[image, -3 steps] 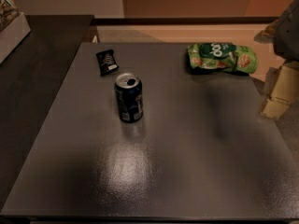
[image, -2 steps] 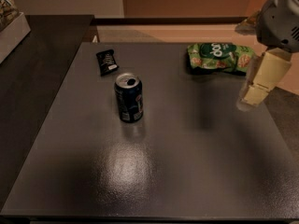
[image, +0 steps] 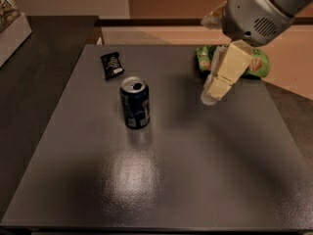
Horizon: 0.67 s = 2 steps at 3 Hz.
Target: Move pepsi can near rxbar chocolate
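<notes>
The pepsi can (image: 135, 104) stands upright on the dark grey table (image: 161, 180), left of the middle. The rxbar chocolate (image: 112, 65) lies flat a short way behind it, toward the back left. My gripper (image: 213, 93) hangs above the table to the right of the can, well apart from it, with the grey arm rising to the upper right. It holds nothing that I can see.
A green snack bag (image: 254, 65) lies at the table's back right, partly hidden behind my gripper. A darker counter (image: 29, 82) runs along the left, with a white box (image: 11, 35) at its far end.
My gripper and arm have come in from the right edge, moving left toward the middle of the table. The can, the bar and the bag have not moved.
</notes>
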Available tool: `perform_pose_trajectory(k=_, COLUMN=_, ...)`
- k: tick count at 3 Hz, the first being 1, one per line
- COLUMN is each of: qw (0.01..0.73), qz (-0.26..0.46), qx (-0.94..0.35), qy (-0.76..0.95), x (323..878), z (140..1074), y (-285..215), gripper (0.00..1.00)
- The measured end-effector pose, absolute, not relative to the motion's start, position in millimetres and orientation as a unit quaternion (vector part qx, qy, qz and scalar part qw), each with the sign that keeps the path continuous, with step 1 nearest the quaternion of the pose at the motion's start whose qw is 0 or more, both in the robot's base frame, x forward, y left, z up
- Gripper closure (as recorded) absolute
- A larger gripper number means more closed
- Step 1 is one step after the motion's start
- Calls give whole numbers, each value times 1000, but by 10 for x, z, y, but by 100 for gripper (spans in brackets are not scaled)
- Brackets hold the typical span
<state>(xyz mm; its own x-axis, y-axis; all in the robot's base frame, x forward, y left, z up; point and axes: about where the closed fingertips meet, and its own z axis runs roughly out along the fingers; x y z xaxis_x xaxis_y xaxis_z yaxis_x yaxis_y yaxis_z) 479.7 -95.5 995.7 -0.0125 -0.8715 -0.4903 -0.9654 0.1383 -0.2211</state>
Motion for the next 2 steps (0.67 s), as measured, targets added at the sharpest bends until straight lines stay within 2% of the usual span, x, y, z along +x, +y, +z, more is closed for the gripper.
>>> perform_pose_trajectory(k=2, qw=249, qz=116, qx=-693, qy=667, x=4742, z=9632, y=-272, gripper=0)
